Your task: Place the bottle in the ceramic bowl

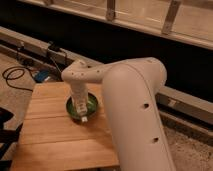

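Note:
The ceramic bowl point(93, 103) is green and sits on the wooden table point(55, 135), near its far middle. My gripper point(81, 111) hangs from the white arm straight down over the bowl and hides most of the bowl's inside. The bottle point(84, 119) shows only as a small whitish end sticking out below the gripper, over the bowl's front rim. It has travelled with the gripper, so the gripper is shut on it. I cannot tell whether the bottle touches the bowl.
The big white arm point(130, 100) covers the table's right side. Cables and a blue thing point(41, 76) lie on the floor to the left. A dark wall and a rail point(30, 45) run behind the table.

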`<state>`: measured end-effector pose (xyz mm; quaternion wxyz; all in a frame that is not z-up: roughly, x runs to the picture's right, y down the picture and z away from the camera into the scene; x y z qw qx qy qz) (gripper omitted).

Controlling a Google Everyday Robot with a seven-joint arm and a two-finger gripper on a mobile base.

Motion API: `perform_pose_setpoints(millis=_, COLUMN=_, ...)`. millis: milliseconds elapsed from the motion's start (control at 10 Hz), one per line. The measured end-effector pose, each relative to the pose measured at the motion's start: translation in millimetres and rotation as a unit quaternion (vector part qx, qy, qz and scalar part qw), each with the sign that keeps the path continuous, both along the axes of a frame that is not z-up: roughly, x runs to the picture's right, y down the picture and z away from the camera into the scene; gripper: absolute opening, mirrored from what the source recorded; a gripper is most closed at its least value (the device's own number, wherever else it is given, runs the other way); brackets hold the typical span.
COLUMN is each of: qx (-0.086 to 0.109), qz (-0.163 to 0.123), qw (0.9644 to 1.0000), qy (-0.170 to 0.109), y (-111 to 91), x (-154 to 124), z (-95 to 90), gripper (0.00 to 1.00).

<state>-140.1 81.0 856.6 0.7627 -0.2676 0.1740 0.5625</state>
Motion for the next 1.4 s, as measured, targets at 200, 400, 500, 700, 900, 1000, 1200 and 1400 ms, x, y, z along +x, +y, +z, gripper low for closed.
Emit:
perform_pose_setpoints(millis=200, qx=-0.002, qz=0.000, qw=1.0000, qy=0.005, y=0.1, x=5.4, z=0.5, gripper=0.08)
perform_pose_setpoints(millis=400, qx=-0.002, qz=-0.001, qw=1.0000, qy=0.002, y=0.9, x=1.4, z=-0.3, gripper=0.24)
perform_pose_setpoints(millis=500, qx=-0.002, qz=-0.001, qw=1.0000, qy=0.002, y=0.9, x=1.3, z=-0.3, gripper=0.36)
perform_pose_setpoints(millis=700, qx=-0.002, qz=0.001, qw=1.0000, qy=0.002, y=0.6, x=2.4, z=-0.1, gripper=0.57)
perform_pose_setpoints(millis=900, qx=-0.002, qz=0.001, qw=1.0000, qy=0.002, y=0.7, x=2.3, z=-0.1, gripper=0.76)
perform_pose_setpoints(millis=1000, qx=-0.002, qz=0.000, qw=1.0000, qy=0.002, y=0.8, x=1.9, z=-0.1, gripper=0.80)
perform_pose_setpoints(millis=1200, qx=-0.002, qz=0.000, qw=1.0000, qy=0.001, y=0.8, x=1.3, z=-0.2, gripper=0.80)
perform_pose_setpoints(millis=1400, qx=-0.001, qz=0.000, qw=1.0000, qy=0.001, y=0.7, x=1.6, z=-0.1, gripper=0.80)
